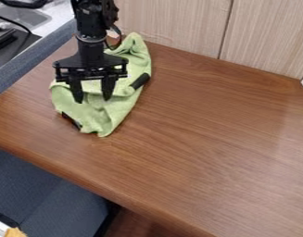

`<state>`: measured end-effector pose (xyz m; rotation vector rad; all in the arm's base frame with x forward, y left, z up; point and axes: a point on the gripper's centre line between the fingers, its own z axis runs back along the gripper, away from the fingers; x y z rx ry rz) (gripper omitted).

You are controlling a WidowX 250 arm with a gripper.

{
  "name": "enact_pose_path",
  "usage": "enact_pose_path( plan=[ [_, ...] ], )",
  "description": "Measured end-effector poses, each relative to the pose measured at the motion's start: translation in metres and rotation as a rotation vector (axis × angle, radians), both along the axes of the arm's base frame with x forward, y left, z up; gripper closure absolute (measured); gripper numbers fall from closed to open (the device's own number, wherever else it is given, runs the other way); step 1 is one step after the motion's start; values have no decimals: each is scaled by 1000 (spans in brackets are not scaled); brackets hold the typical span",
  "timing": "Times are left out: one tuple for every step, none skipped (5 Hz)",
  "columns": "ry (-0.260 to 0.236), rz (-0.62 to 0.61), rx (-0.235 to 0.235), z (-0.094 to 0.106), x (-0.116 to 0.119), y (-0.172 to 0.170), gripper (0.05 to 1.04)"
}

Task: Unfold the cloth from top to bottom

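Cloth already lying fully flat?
No, the green cloth is bunched and creased on the wooden table, beneath the gripper.

Green cloth (107, 110), bunched and creased, with black marks at its right edge and lower left; it lies on the table's far left part, its near end tapering to a point.
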<state>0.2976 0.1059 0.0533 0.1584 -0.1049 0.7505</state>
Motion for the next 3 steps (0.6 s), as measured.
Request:
enact_pose_path(
  plan=[
    [-28, -10, 4, 22, 5, 6, 82],
    [-68, -46, 23, 45, 10, 8, 79],
    [-70, -52, 24, 47, 10, 8, 83]
  ],
)
